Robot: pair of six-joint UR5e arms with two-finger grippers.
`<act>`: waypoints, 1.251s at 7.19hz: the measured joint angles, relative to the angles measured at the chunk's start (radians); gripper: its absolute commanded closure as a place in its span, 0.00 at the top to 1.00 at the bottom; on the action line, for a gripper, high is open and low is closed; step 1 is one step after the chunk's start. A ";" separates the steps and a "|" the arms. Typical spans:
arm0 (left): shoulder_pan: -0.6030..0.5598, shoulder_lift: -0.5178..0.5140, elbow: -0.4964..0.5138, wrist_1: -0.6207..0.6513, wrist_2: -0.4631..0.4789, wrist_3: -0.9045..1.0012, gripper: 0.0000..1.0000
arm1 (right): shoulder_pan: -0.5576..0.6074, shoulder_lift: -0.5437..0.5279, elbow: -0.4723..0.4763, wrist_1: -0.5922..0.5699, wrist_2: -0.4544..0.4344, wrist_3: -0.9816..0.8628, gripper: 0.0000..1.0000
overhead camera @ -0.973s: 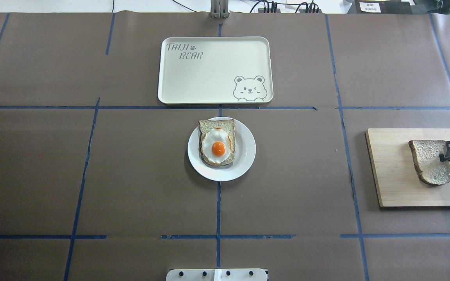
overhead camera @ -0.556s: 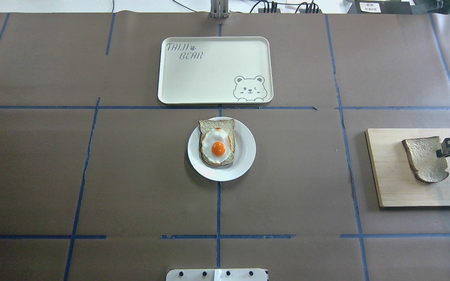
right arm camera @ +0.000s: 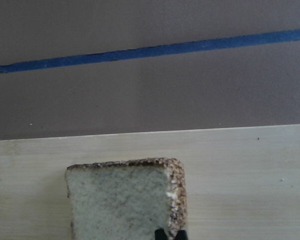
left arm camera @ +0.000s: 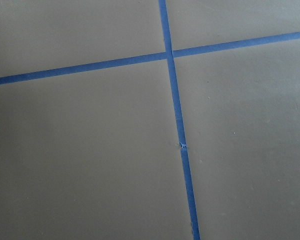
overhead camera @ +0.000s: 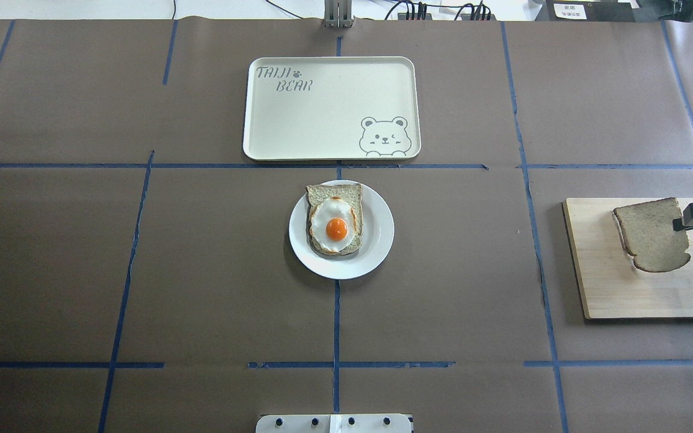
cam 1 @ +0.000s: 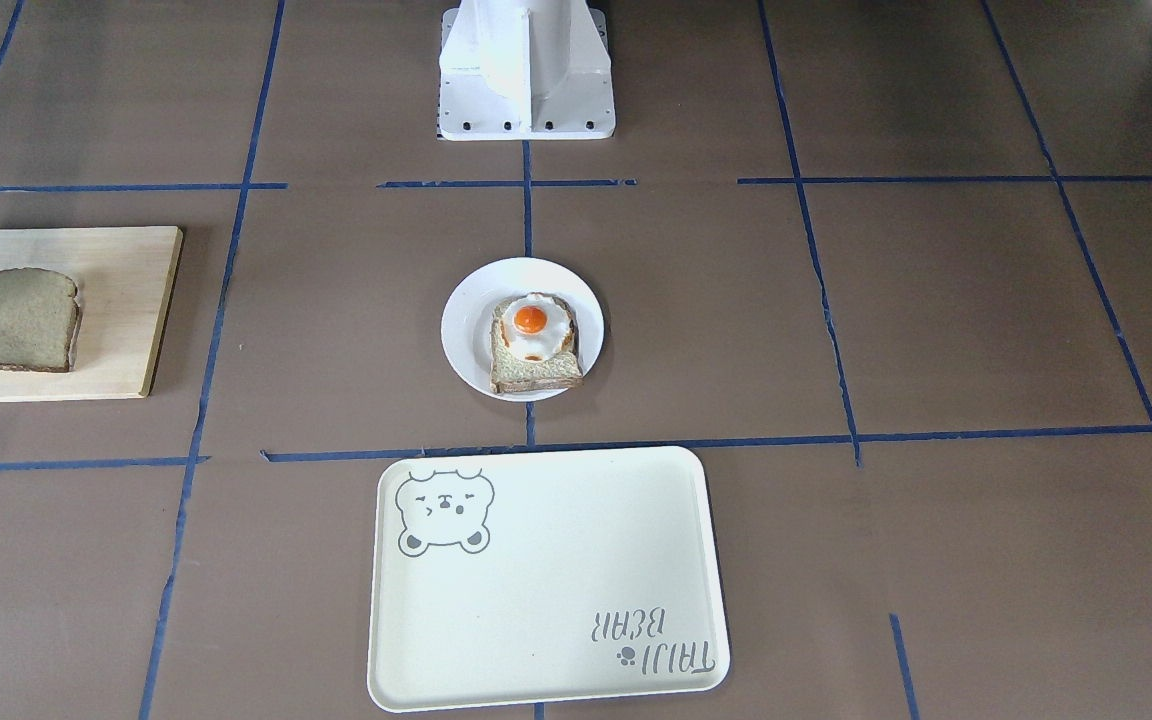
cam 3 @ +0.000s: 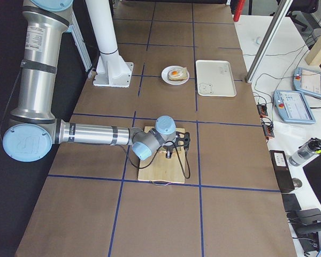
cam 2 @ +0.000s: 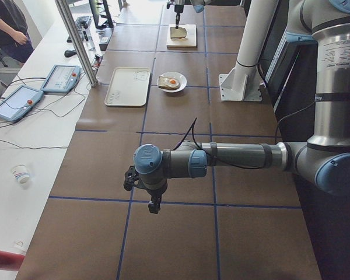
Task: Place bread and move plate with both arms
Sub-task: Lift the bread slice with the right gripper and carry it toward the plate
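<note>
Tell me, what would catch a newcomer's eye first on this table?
The bright orange yolk of a fried egg, lying on toast on a white plate at the table's centre, draws the eye first. At the robot's right side, the right gripper pinches a plain slice of bread by its edge over a wooden board. Beyond the plate lies a cream tray with a bear drawing.
</note>
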 measured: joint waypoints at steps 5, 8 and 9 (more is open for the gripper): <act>0.000 0.002 -0.014 0.001 0.000 -0.001 1.00 | 0.086 0.148 0.070 0.121 0.120 0.196 0.00; 0.000 0.003 -0.027 0.003 -0.002 -0.002 1.00 | -0.107 0.447 0.077 0.125 0.016 0.600 0.00; 0.000 0.003 -0.027 0.003 -0.002 -0.003 1.00 | -0.225 0.512 0.078 0.127 -0.111 0.684 0.00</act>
